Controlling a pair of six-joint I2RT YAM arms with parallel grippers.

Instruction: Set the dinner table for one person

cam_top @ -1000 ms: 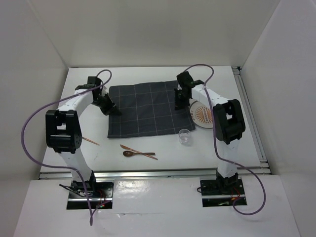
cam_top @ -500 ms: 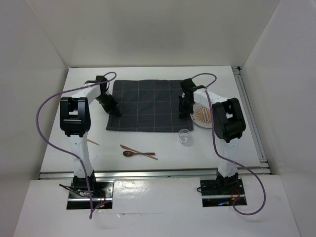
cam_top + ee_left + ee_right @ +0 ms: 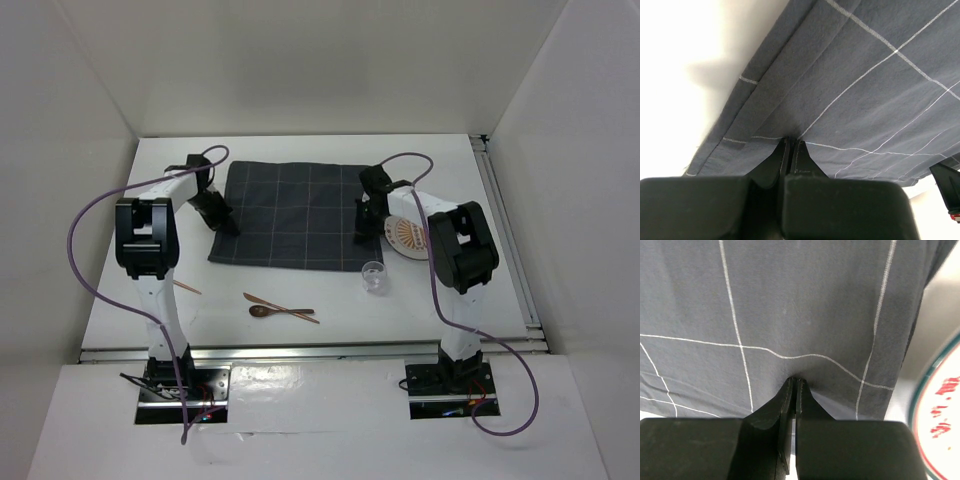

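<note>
A dark grey checked cloth [image 3: 290, 215] lies spread on the white dinner table [image 3: 180, 300]. My left gripper [image 3: 228, 226] is shut on the cloth's left edge; in the left wrist view its tips [image 3: 790, 142] pinch the fabric [image 3: 865, 75]. My right gripper [image 3: 361, 235] is shut on the cloth's right edge; in the right wrist view its tips [image 3: 795, 382] pinch the fabric [image 3: 805, 300]. A patterned plate [image 3: 410, 235] lies just right of the cloth, and its rim shows in the right wrist view [image 3: 940, 420]. A clear glass [image 3: 374, 276] stands in front of the cloth's right corner.
A wooden spoon [image 3: 280, 311] and a wooden knife [image 3: 270, 302] lie crossed at the front middle. Another wooden utensil [image 3: 184, 286] pokes out beside the left arm. Silver rails run along the right side [image 3: 510, 240] and the front.
Both grippers have lowered the cloth and moved it slightly left. Its right edge has come off the plate, and the cloth now lies flatter.
</note>
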